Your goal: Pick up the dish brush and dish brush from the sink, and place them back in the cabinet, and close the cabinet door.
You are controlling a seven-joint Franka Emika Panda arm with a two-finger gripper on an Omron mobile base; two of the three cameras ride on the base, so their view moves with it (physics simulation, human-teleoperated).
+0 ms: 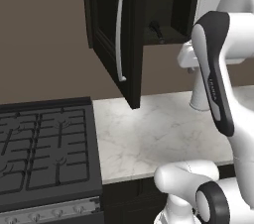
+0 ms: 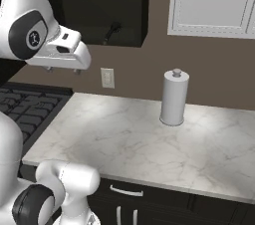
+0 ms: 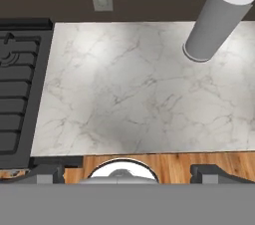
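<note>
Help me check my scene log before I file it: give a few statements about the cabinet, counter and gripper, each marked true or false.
1. The cabinet door is open. True.
2. A black dish brush lies inside the cabinet. True.
3. The paper towel roll lies on its side. False: it stands upright on the counter.
4. The gripper holds a brush. False: it is open and empty.
5. The stove is right of the counter. False: left.
</note>
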